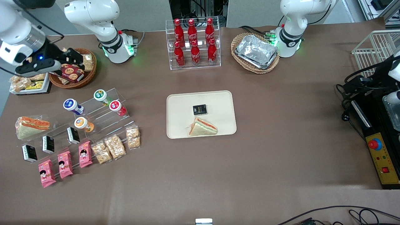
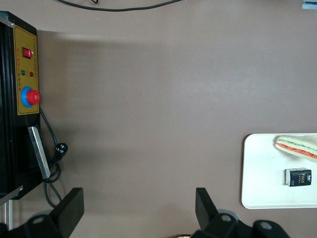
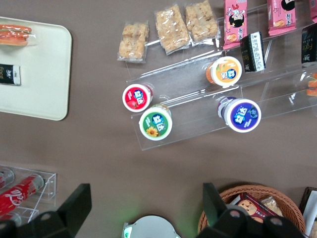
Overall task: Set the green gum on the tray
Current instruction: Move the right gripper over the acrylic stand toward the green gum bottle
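Observation:
The green gum (image 1: 100, 95) (image 3: 155, 125) stands on the upper step of a clear acrylic riser, its white-and-green lid facing up. The cream tray (image 1: 218, 103) (image 3: 39, 74) (image 2: 262, 168) lies mid-table, nearer the parked arm than the riser, and carries a wrapped sandwich (image 1: 202, 127) and a small black box (image 1: 199, 109). My gripper (image 1: 73, 61) (image 3: 146, 196) hangs open and empty over the edge of a wicker basket of cookies (image 1: 73, 70), farther from the front camera than the gum and well above the table.
Blue-lidded (image 1: 70, 105), red-lidded (image 1: 115, 106) and orange-lidded (image 1: 82, 123) bottles share the riser with the gum. Snack bags (image 1: 114, 146), pink packets (image 1: 65, 164) and black boxes sit nearer the camera. A cola rack (image 1: 195, 43) and foil tray (image 1: 256, 51) stand at the back.

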You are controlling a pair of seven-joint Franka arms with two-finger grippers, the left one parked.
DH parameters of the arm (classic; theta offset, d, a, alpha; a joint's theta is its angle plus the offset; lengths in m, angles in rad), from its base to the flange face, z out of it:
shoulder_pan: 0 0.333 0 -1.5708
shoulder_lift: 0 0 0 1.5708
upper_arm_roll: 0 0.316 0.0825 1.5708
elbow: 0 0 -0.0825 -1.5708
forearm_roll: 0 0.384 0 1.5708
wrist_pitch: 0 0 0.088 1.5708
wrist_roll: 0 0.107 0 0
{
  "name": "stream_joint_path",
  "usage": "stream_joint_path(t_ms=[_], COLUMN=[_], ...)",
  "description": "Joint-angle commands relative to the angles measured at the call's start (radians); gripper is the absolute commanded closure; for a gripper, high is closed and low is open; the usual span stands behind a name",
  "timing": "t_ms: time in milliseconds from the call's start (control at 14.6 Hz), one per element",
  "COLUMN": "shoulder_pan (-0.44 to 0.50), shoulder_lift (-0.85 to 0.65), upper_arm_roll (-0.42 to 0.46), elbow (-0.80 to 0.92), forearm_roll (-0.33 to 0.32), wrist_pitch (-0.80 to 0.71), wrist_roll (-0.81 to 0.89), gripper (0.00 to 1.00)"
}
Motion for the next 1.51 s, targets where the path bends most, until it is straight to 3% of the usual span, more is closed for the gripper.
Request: stream_joint_path(t_ms=[0,479,1096,1438], shoulder_pan=[0.005,0.008,0.016,0.014], shoulder_lift=[-0.045,-0.047,0.008,0.033], upper_arm_roll=[0.013,0.016,0.016,0.014], elbow=[-0.059,-0.073,-0.143,-0.261], forearm_roll=[-0.018,-0.018,-0.021,-0.021], wrist_pitch=[0.041,0.049,0.173,0.332], wrist_roll=[-0.007,-0.007,-0.006,-0.003], gripper=[0.0,0.0,0.0,0.0])
